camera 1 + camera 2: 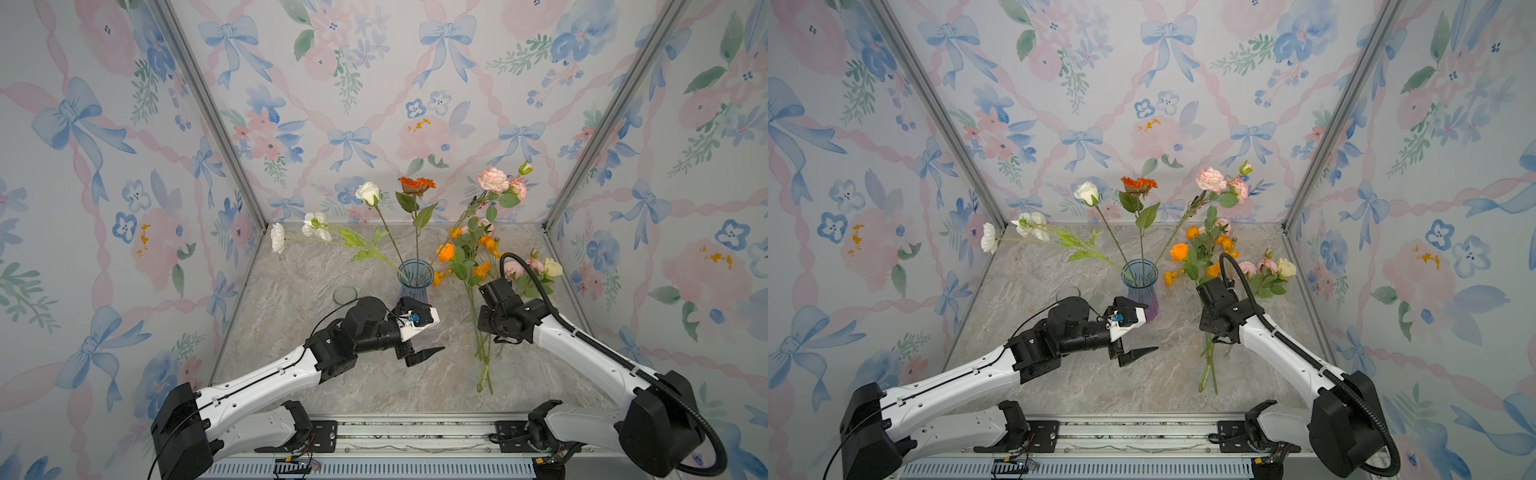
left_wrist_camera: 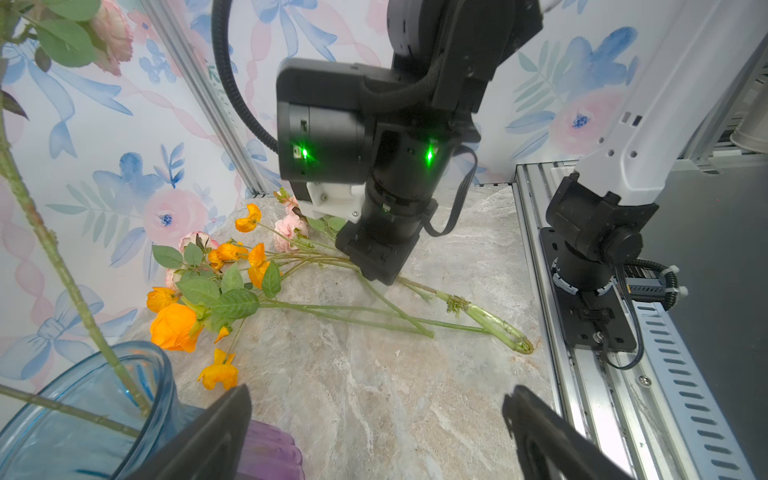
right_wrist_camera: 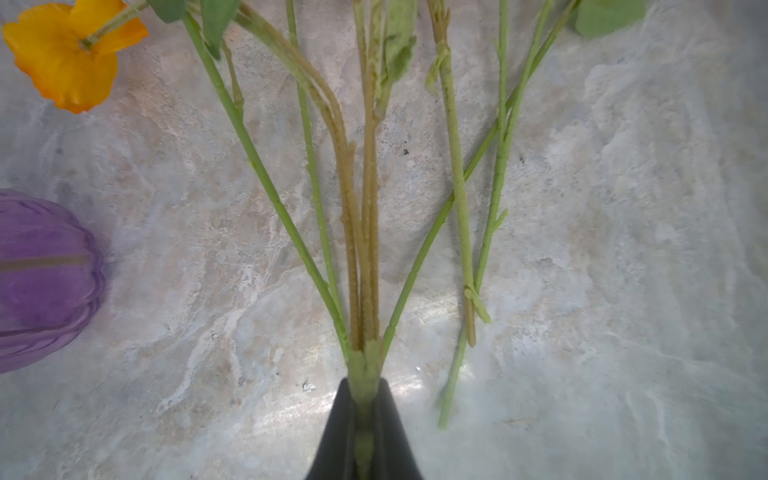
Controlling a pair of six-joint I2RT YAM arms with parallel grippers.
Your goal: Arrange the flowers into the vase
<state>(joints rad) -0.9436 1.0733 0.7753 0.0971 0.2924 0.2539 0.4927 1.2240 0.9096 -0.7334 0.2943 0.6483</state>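
Right jaws pinch flower stem (image 3: pixel 364 368); left jaws gape wide.

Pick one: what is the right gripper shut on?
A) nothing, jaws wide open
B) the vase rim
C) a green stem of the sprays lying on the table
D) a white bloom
C: in the right wrist view the right gripper is pinched shut on a green stem, apart from the vase.
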